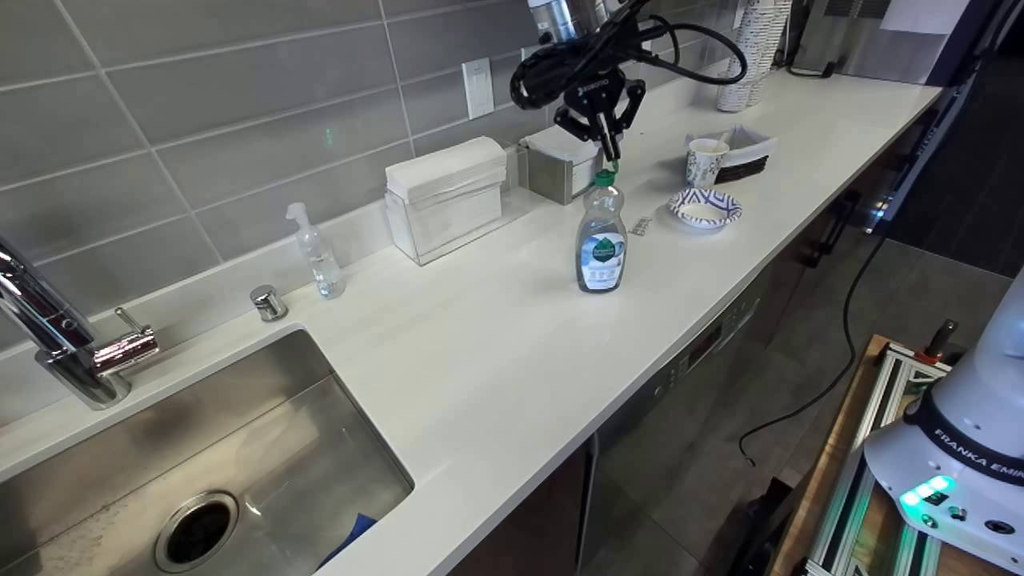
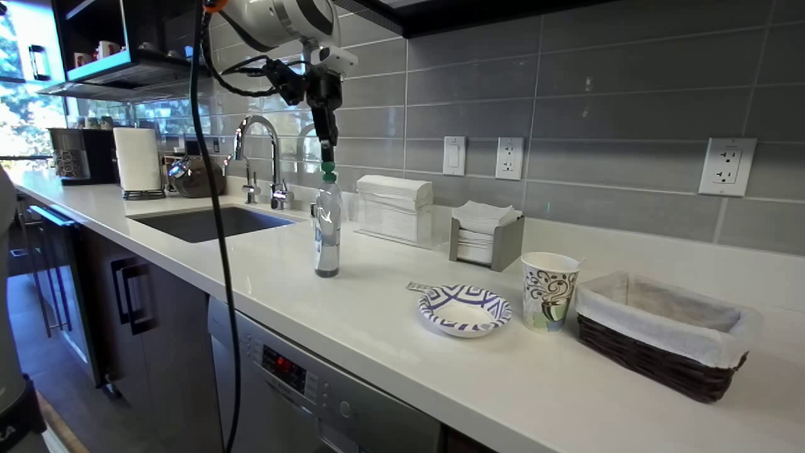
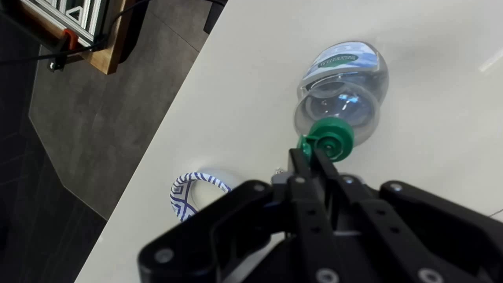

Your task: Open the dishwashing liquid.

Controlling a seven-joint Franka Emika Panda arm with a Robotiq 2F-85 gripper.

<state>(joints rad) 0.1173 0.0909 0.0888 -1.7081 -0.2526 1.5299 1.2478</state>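
Between tabletop point(image 1: 480, 384) edges, your black gripper point(image 3: 310, 157) is hovering near-closed, hold unclear; pinch likely-slippery clear plastic bottle's point(image 1: 602, 252) green lid point(image 3: 305, 144).

the dish soap bottle point(image 1: 602, 227) stands upright on the white counter point(image 1: 480, 360). it is made of clear plastic and becomes narrower above its label point(image 1: 601, 272), which is white and blue with a green leaf point(image 1: 604, 250). the cap point(image 3: 336, 127) is green; its small lid point(image 3: 305, 145) stands raised at one side, so the spout point(image 3: 329, 146) is uncovered.

Kitchen, with sink point(image 1: 296, 440) and dishwasher point(image 2: 361, 409)
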